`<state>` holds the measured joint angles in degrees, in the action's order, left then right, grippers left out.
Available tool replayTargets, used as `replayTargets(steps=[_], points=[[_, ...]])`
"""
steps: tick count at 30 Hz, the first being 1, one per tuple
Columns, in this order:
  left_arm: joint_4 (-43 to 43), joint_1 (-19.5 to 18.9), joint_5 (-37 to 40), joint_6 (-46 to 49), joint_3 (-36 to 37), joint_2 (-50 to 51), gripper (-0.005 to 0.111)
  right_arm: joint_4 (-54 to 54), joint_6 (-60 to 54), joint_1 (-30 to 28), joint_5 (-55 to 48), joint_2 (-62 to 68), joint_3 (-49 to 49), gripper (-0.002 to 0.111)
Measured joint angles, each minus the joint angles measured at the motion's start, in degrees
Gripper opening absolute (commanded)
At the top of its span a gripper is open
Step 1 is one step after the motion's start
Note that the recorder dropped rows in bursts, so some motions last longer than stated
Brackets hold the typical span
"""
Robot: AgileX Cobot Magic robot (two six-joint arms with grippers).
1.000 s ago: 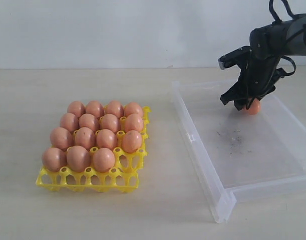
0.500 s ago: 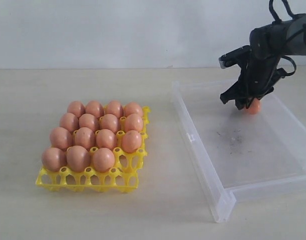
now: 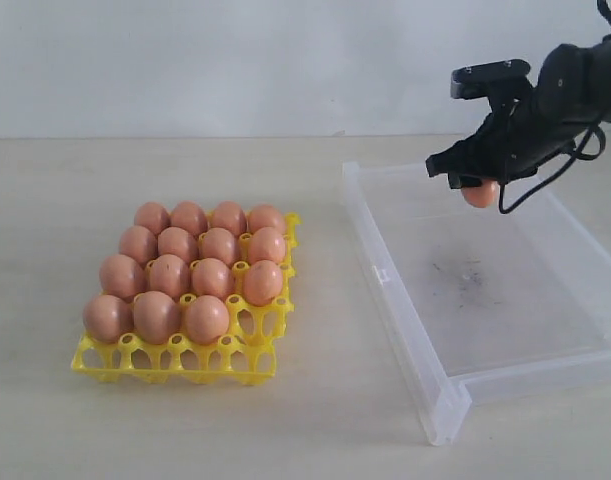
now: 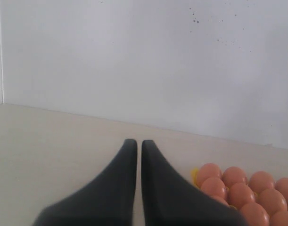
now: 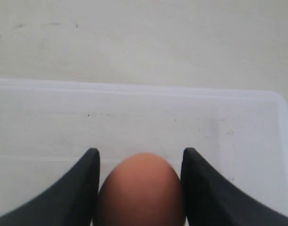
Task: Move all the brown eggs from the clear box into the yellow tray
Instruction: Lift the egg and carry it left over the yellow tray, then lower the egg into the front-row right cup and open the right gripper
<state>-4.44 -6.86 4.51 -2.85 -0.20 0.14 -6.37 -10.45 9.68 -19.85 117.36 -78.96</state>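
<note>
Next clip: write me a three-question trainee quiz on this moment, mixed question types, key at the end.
1. True or false: eggs lie on the floor of the clear box.
2. How many brown eggs sit in the yellow tray?
3. The right gripper is: A) open and empty, B) shut on a brown egg, C) out of view.

Key: 1 false; 2 fifteen; 3 B.

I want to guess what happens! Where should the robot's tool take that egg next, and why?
Probably carry it across to the yellow tray. The right tool holds the egg above the clear box, which has no others, and one corner cup looks empty.
</note>
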Motion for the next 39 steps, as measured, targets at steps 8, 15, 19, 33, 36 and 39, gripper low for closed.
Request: replayTargets(steps=[8,15,19,33,36,39], points=[[0.00,0.00,0.00,0.00,0.00,0.00,0.004,-1.89,0.17,0.24,23.81,-6.68,18.65,0.000],[0.00,0.00,0.00,0.00,0.00,0.00,0.004,-0.12,2.53,4.99,36.35,-8.53,26.15,0.000],[0.00,0.00,0.00,0.00,0.00,0.00,0.004,7.87,10.45,9.02,42.79,-8.53,27.24,0.000],[0.00,0.00,0.00,0.00,0.00,0.00,0.004,36.59,34.68,10.98,62.73,-8.68,27.39,0.000],[0.00,0.00,0.00,0.00,0.00,0.00,0.004,43.36,38.42,10.98,69.70,-8.68,27.38,0.000],[0.00,0.00,0.00,0.00,0.00,0.00,0.004,51.52,43.00,10.98,75.74,-8.78,27.38,0.000]])
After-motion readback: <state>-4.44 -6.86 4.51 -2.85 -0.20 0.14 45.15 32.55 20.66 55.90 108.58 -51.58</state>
